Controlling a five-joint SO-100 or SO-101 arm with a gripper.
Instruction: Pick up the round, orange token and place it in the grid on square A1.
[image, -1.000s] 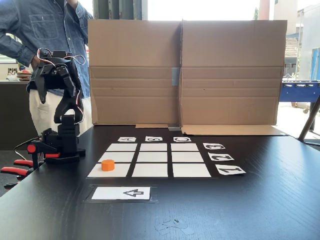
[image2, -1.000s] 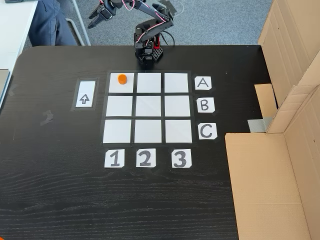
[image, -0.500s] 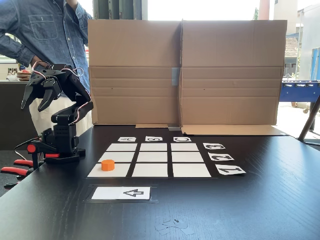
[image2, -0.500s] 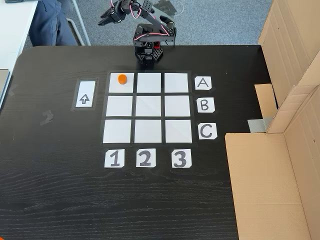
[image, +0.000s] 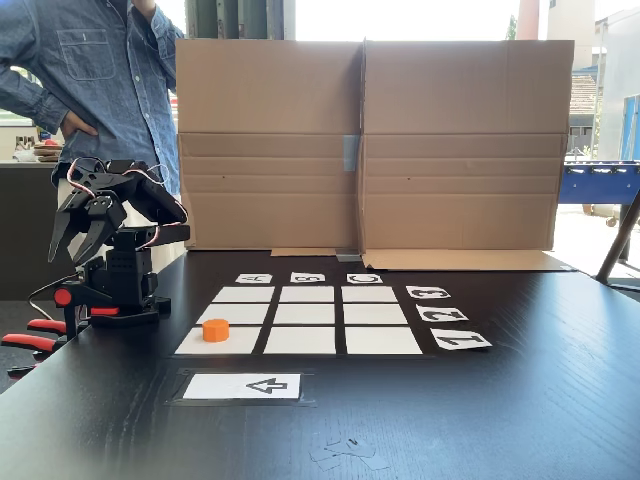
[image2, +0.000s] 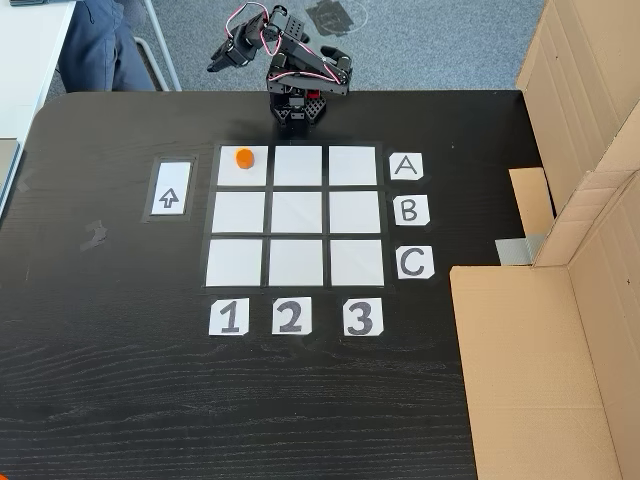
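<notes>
Gripper (image: 70, 243): black two-finger unit on a folded arm, hanging fingertips-down off the table's left edge in the low fixed view, fingers spread apart with nothing between them; from above the gripper (image2: 219, 64) sits beyond the table's far edge, over grey floor. Person in denim shirt (image: 95, 70): standing behind the gripper. Arm base (image: 118, 295): just right of and below the gripper, clamped at the table edge with red-handled clamps (image: 35, 340). Token (image: 216, 330): orange short cylinder, down and right of the gripper, well apart from it, resting on square A1 (image: 222, 341), the grid's near-left corner cell in the low view; from above the token (image2: 244, 157) lies in the upper part of square A1 (image2: 243, 172), the cell in row A and column 1. Arrow card (image: 243, 386): nearer the camera than the token. Grid (image: 308, 318): right of the token, remaining cells blank. Number cards (image: 441, 314): right of the grid. Cardboard screen (image: 370, 145): upright behind the grid.
</notes>
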